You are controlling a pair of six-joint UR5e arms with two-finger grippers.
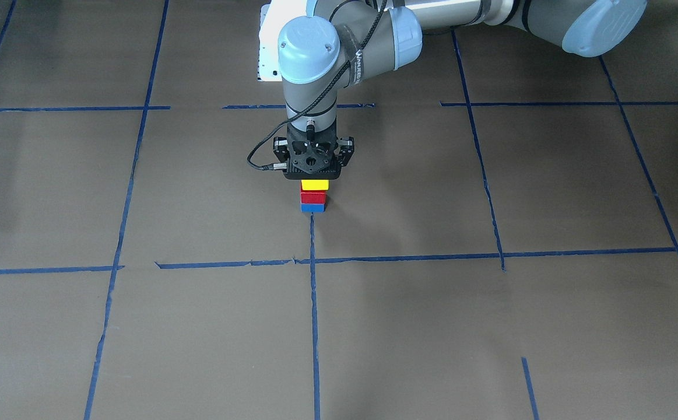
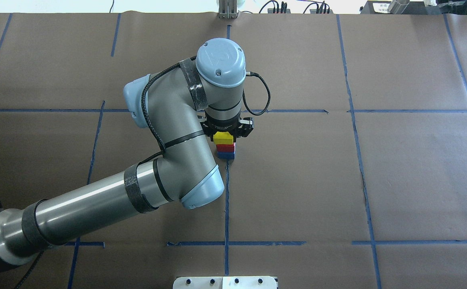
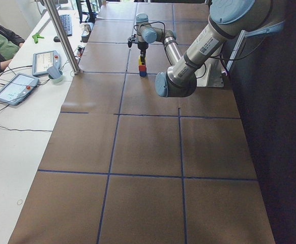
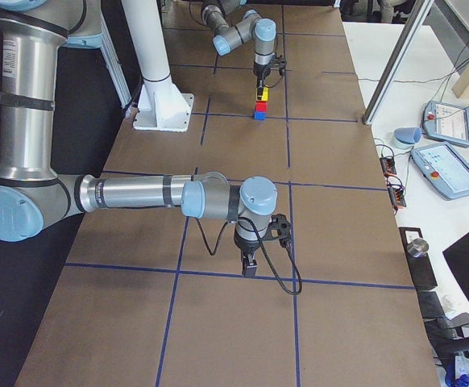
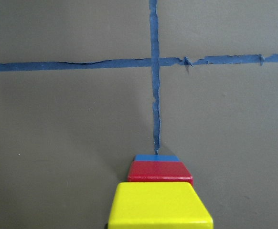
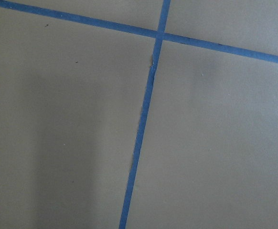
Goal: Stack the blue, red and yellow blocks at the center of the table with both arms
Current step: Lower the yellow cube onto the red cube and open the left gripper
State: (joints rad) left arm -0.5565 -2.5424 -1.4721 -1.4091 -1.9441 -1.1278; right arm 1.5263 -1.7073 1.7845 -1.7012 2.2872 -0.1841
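A stack stands at the table's centre on a blue tape line: blue block (image 1: 312, 207) at the bottom, red block (image 1: 313, 198) on it, yellow block (image 1: 314, 185) on top. The left wrist view shows the yellow block (image 5: 160, 207) close below, with red (image 5: 159, 171) and blue (image 5: 156, 158) under it. My left gripper (image 1: 314, 178) hangs straight over the stack, jaws half closed, gripping the yellow block. My right gripper (image 4: 249, 266) points down at bare table far off; I cannot tell if it is open.
Blue tape lines (image 2: 226, 200) divide the brown table into squares. The white robot base plate (image 2: 225, 282) is at the near edge. A side table with tablets (image 3: 16, 86) and a metal post (image 3: 61, 35) stands beyond the far edge.
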